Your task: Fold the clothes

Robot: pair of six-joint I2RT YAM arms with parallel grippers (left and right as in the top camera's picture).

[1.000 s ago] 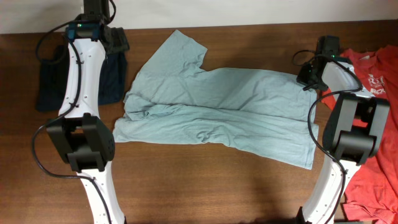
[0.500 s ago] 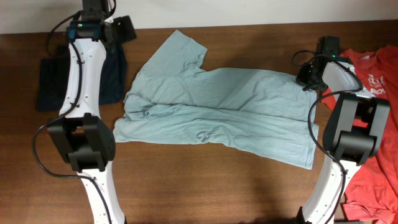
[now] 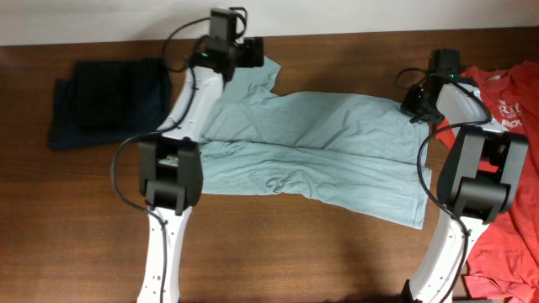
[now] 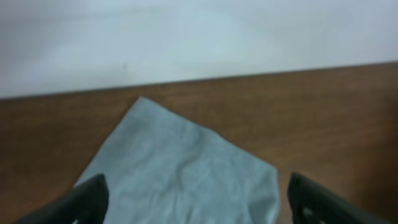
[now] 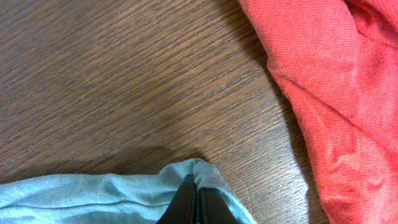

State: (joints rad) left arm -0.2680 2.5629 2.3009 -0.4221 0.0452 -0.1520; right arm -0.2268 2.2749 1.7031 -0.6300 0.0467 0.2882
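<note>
The pale grey-blue T-shirt [image 3: 320,143] lies spread and creased across the middle of the table, one sleeve [image 3: 244,80] pointing to the far edge. My left gripper [image 3: 253,52] hangs over that sleeve, open. In the left wrist view its dark fingers [image 4: 87,199] stand wide apart on either side of the sleeve [image 4: 186,180], not touching it. My right gripper [image 3: 414,105] is at the shirt's far right corner. In the right wrist view it [image 5: 196,208] is shut, with a fold of the T-shirt [image 5: 205,171] pinched at its tips.
A red-orange T-shirt [image 3: 522,219] with white print lies bunched at the right edge, close beside my right gripper [image 5: 329,93]. Dark navy pieces [image 3: 105,101] lie at the far left. A white wall [image 4: 199,37] runs along the table's far edge. Bare wood [image 3: 295,244] shows at the front.
My left arm has swung right, from above the navy pieces to above the grey-blue sleeve, still open. The right arm and the shirt have not moved.
</note>
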